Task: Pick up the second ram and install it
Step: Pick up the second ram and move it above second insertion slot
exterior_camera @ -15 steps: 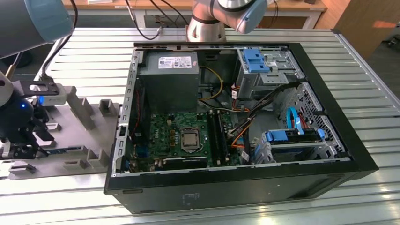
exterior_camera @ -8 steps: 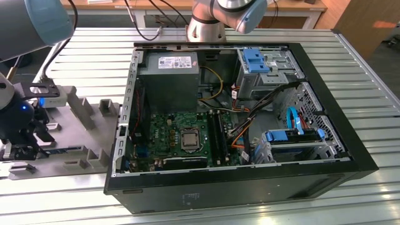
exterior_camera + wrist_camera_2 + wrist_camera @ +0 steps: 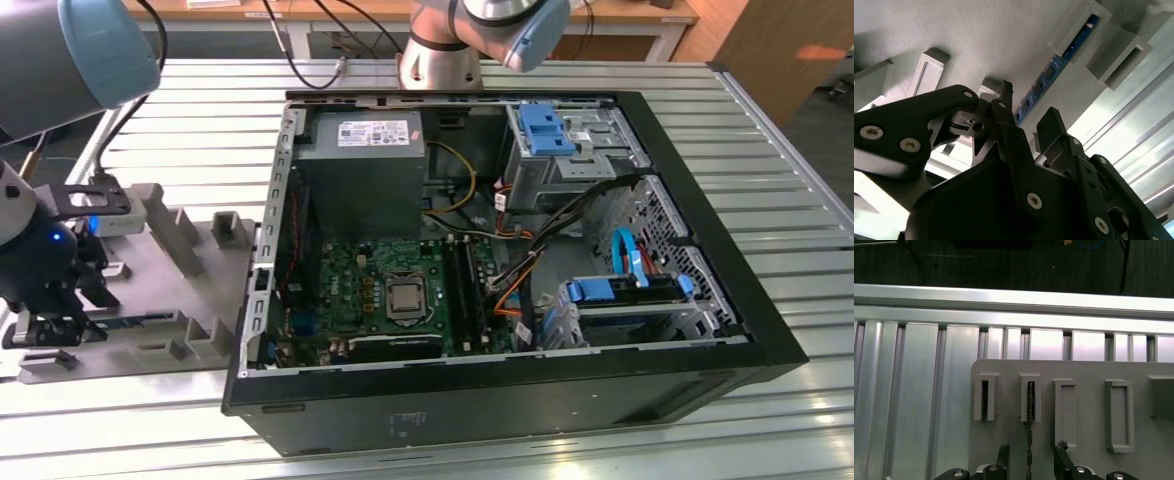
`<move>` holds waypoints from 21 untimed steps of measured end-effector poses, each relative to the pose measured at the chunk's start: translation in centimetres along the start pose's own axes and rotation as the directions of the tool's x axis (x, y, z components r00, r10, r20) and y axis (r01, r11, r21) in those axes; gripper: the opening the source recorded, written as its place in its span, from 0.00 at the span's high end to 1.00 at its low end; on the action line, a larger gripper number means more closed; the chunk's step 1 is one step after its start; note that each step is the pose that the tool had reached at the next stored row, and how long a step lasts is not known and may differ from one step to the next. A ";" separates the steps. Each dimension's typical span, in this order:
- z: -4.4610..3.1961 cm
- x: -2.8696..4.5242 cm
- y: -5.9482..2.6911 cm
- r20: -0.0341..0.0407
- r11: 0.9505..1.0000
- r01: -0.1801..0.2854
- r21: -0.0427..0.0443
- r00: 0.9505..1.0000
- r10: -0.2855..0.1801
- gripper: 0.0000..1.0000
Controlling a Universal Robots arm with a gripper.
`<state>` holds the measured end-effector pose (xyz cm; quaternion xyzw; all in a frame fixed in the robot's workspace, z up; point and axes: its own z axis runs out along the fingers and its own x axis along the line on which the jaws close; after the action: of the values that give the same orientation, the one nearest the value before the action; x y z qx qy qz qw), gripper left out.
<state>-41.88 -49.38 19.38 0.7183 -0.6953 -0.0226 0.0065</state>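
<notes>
Trouble starts with the second ram (image 3: 1030, 412). It is a thin blue stick. It stands on its edge in a slot of the grey holder (image 3: 1089, 420), right between the fingers (image 3: 1003, 457) of the hand (image 3: 1032, 456). The hand is open. One finger sits on each side of the stick with a gap on both sides, so nothing is held.

Here is what could go wrong, I think. If the hand shuts when it is not in the middle, one finger gets there first. That finger pushes the stick sideways and it leans in its slot. A leaning stick can jam when it is pulled out. It could even drag the holder up with it.

The slot walls are just ahead of the fingertips. If the hand goes too low or too far forward, a finger could bump a wall and miss the stick.

A weak squeeze is bad too, because the stick is thin and smooth and could slip out. A very hard squeeze could hurt its little dark chips.

The holder lies under the hand on the metal worktop (image 3: 919, 405). The open computer case (image 3: 521, 410) is well apart from the hand, so a loose hold could mean a drop.
</notes>
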 end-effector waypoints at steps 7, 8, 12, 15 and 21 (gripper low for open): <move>0.01 0.00 0.00 0.000 1.000 0.000 0.000 1.000 0.000 0.53; 0.01 0.00 0.00 0.000 1.000 0.000 0.000 1.000 0.000 0.53; 0.01 0.00 0.00 0.000 1.000 0.000 0.000 1.000 0.000 0.53; 0.01 0.00 0.00 0.000 1.000 0.000 0.000 1.000 0.000 0.60; -0.33 -0.01 0.01 0.000 1.000 0.000 0.000 1.000 0.000 0.67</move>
<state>-41.88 -49.37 19.71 0.7183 -0.6953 -0.0225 0.0065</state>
